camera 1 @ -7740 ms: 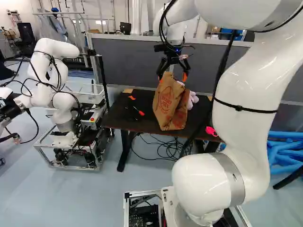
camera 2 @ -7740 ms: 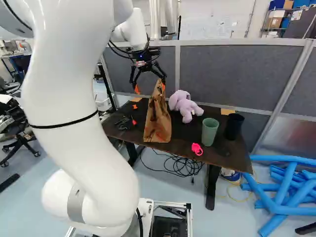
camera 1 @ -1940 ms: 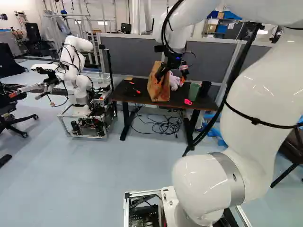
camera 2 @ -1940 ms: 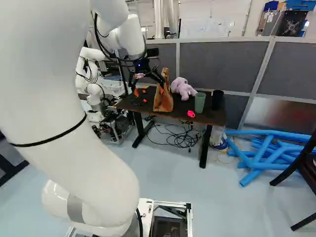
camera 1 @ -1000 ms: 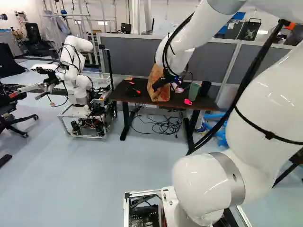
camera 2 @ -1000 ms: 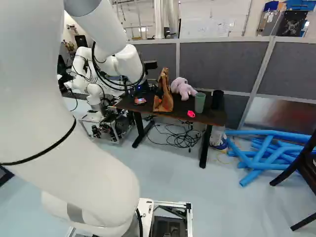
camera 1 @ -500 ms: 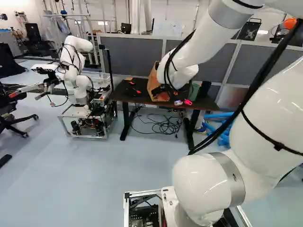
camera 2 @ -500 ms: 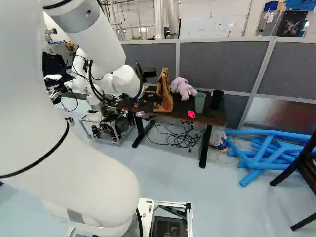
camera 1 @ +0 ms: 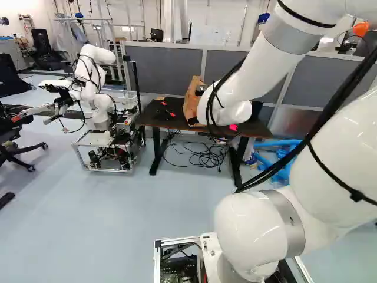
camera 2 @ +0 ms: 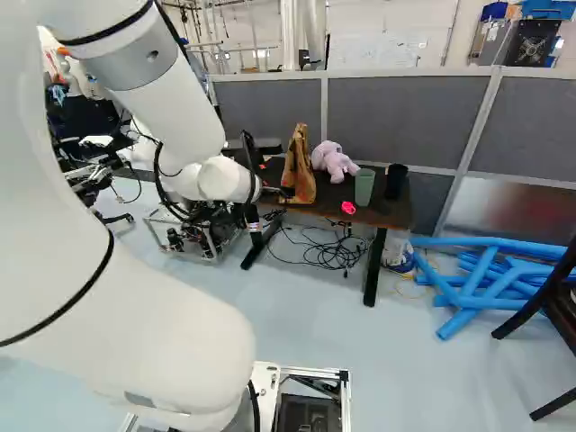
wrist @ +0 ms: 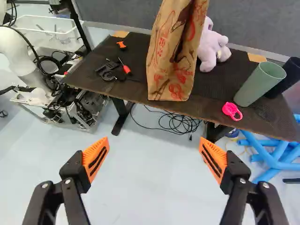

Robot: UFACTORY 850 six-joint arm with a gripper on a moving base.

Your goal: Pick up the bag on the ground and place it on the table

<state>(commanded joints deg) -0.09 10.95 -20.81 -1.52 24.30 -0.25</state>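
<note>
The brown paper bag point(camera 2: 299, 171) with red print stands upright on the dark table point(wrist: 133, 96), near its front edge in the wrist view. In the right base view my gripper point(camera 2: 252, 214) shows only partly, beside the arm's white wrist and left of the bag. The wrist view has the gripper point(wrist: 153, 147) wide open, nothing between its orange pads, apart from the bag, which stands ahead beyond the tips. Floor shows between the fingers.
On the table are a purple plush toy point(wrist: 212, 46), green cup point(wrist: 260, 84), dark cup point(camera 2: 396, 181), pink item point(wrist: 232, 111) and small tools point(wrist: 110, 69). Cables point(camera 2: 326, 250) lie underneath. Another robot point(camera 1: 94, 88) stands left; blue tubes point(camera 2: 486, 283) lie right.
The base has moved back from the table since the earliest frames. Over the last two seconds my arm has lowered and drawn back, the open gripper leaving the bag, which stays standing on the table.
</note>
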